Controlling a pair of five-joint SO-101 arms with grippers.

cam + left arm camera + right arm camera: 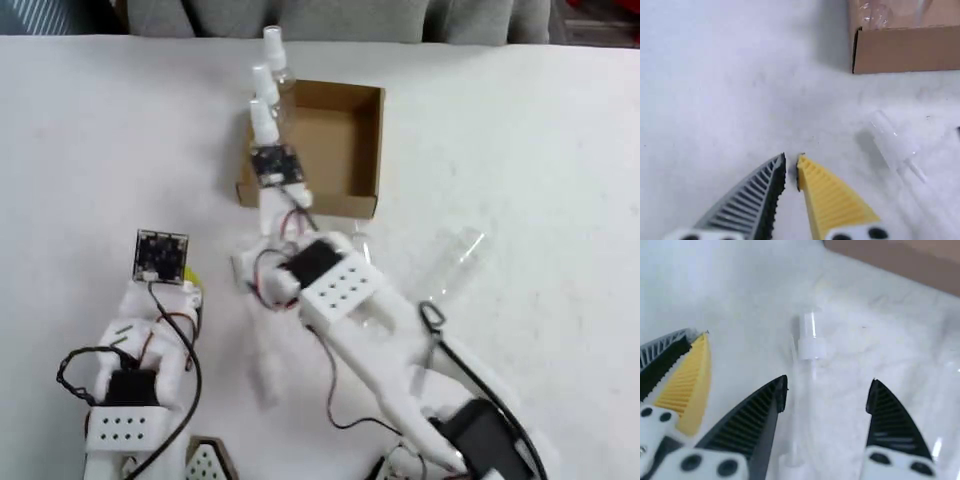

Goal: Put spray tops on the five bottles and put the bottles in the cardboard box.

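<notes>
Yellow and grey fingers of the left end effector (791, 167) sit together, holding nothing, over the white surface (80, 150). The right end effector (827, 385) is spread wide either side of a loose spray top (811, 340) lying flat. Three capped bottles (262, 115) stand at the left wall of the cardboard box (378, 140), so I'd say three are done. An uncapped bottle (455, 255) lies further right; the fifth I can't place.

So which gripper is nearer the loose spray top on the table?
Right. The right gripper, open, straddles the spray top at its tube; the left gripper sits shut, off to one side.
</notes>
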